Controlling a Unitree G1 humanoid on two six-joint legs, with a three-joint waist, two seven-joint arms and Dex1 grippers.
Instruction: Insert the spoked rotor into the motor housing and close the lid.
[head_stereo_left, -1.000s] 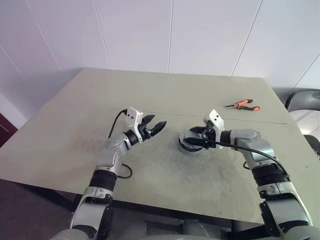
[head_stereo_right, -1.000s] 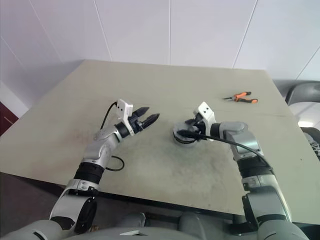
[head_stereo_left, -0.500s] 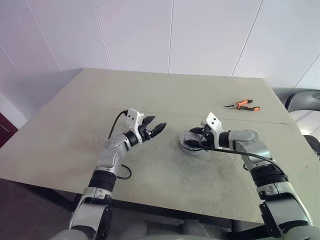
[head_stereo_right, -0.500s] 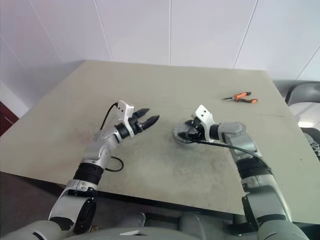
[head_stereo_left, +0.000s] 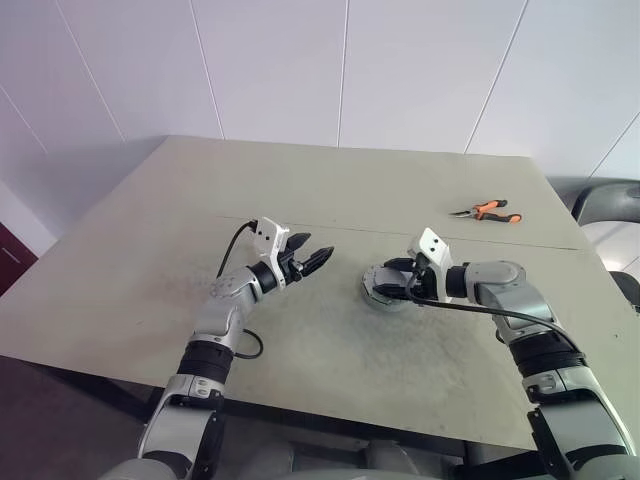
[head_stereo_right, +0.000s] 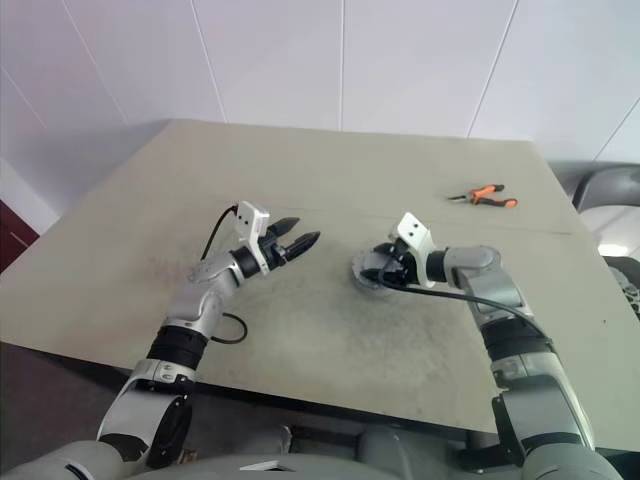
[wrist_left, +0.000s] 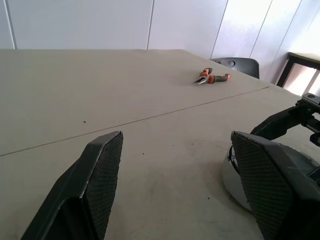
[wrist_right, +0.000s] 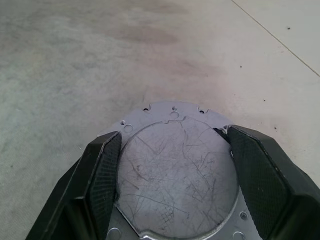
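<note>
The motor housing is at mid-table, and the pale, scratched flat top of its lid faces the right wrist camera. My right gripper is shut on the lid, one black finger against each side of its raised disc. My left gripper hangs open and empty above the table, a short way to the left of the housing, and points toward it. In the left wrist view the housing's edge shows beside one finger. The spoked rotor is out of view.
Orange-handled pliers lie at the table's back right. A thin seam crosses the tabletop. The beige table extends widely to the left and in front of the housing. White wall panels stand behind it.
My right wrist has rolled a little with the lid still in its grip. The left arm has stayed where it was.
</note>
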